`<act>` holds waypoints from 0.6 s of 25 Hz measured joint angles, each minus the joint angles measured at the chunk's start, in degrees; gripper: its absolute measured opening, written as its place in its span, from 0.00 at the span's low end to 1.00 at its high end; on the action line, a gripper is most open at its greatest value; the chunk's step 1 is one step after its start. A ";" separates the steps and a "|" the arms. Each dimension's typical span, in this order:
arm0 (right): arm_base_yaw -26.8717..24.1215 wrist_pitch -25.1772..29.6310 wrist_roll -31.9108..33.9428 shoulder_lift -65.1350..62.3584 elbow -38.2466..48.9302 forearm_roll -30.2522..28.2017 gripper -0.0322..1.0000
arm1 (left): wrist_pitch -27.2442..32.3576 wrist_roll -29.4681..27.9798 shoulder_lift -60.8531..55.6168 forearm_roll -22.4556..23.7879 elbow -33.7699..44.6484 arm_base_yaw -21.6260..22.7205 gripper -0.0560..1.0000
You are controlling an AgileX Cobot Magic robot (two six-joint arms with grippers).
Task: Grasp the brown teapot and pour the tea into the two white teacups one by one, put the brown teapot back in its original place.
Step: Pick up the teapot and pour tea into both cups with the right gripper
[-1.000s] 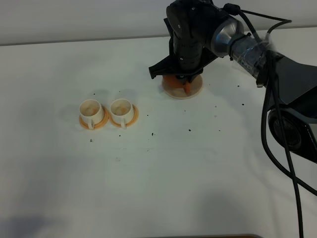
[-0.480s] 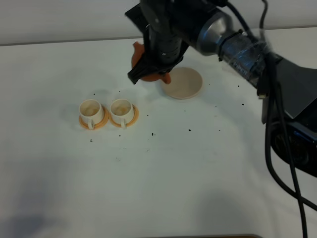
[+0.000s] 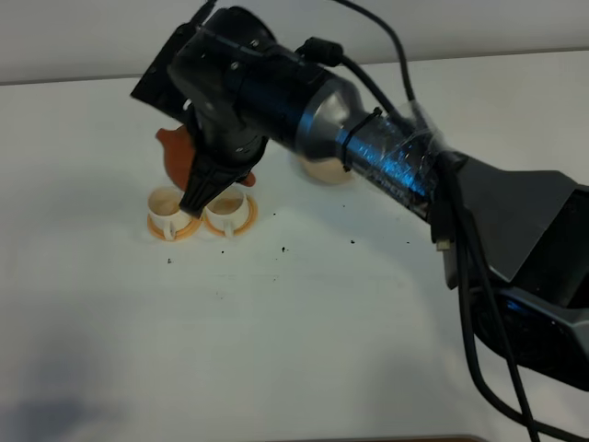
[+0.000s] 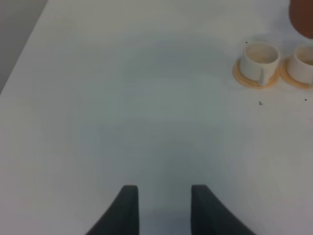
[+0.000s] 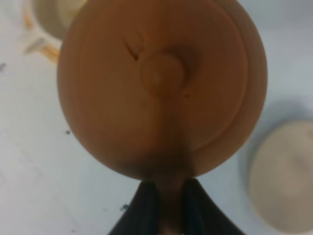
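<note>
The brown teapot hangs in the air just above and behind the two white teacups, its lid facing the right wrist camera. My right gripper is shut on the teapot's stubby handle and reaches across from the right. The left teacup and the right teacup stand side by side on orange saucers; the gripper covers part of the right one. Both cups also show in the left wrist view. The cream coaster lies bare, mostly behind the arm. My left gripper is open over bare table.
The big black and silver right arm stretches across the back of the white table from the right. Small dark specks are scattered on the table in front of the cups. The coaster also shows beside the teapot in the right wrist view.
My right gripper has lifted the teapot off the coaster and carried it left, from the back middle of the table to over the two teacups. The coaster is now uncovered.
</note>
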 joint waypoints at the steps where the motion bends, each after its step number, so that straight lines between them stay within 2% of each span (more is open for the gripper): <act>1: 0.32 -0.35 -0.16 0.18 0.00 -0.38 0.12 | 0.00 0.00 0.00 0.00 0.00 0.00 0.30; 12: 1.15 -3.09 -1.97 3.63 0.00 -2.97 0.12 | 0.00 0.00 0.00 0.00 0.00 0.00 0.30; 15: 1.57 -3.27 -2.17 3.63 0.00 -6.34 0.12 | 0.00 0.00 0.00 0.00 0.00 0.00 0.30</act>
